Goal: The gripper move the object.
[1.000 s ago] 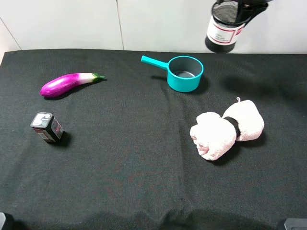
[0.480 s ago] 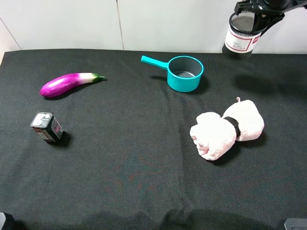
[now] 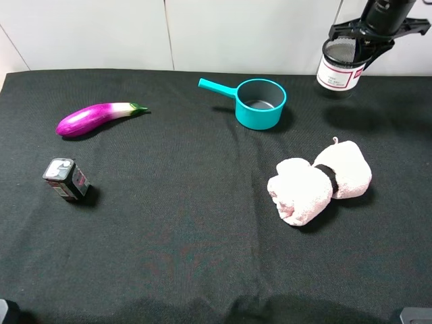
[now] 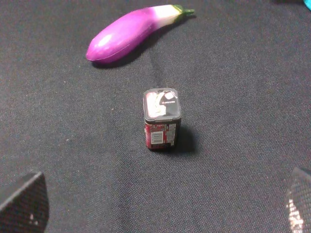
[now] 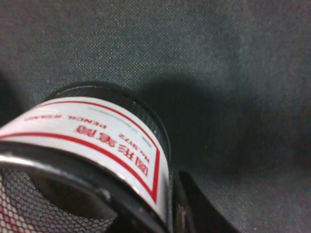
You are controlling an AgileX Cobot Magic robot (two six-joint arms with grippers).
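Nearest, the left gripper (image 4: 160, 208) hangs released over the black cloth (image 3: 189, 256), its two fingertips wide apart with nothing between them. Just ahead of it stands a small dark box (image 4: 162, 119). The box has a red side panel with a barcode and fine print too small to read, and a pale picture on its lid. Further right lies a rolled pink towel (image 3: 318, 181) bound by a black band. Beyond the box is a purple eggplant (image 3: 98, 117), and mid-table a teal saucepan (image 3: 260, 102), its handle pointing left. At the far right edge, the right gripper (image 3: 364, 48) is clenched on the rim of the black wire-mesh pen cup (image 3: 339, 67). The cup is held off the cloth above its own shadow. Its white, red-bordered label (image 5: 104, 145) carries red Chinese characters and the word "PENCIL". Behind the table are white wall panels (image 3: 101, 34).
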